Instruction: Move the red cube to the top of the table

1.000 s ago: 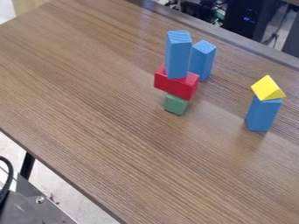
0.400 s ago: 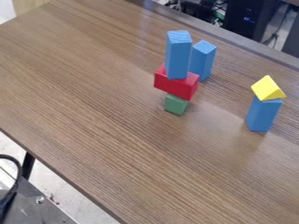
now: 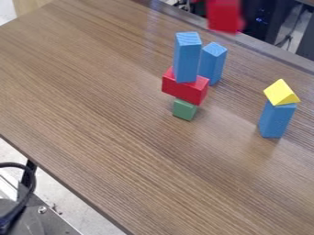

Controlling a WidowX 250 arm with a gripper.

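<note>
As a blurred red cube [image 3: 224,16] hangs by the bench's [image 3: 116,124] far edge, I can't tell whether the fingers grasp it; swing it low, and the tall blue block [image 3: 186,58] could topple!

A blurred red block [image 3: 224,16] is cropped by the top edge, its full shape impossible to tell. One blue block [image 3: 214,59] stands partly hidden behind a second blue block [image 3: 186,57]; a red slab [image 3: 182,90] covers the top of a green block [image 3: 184,110]. The desk [image 3: 116,133] runs past the frame's edges, as does a black cable [image 3: 32,180] at lower left.
</note>
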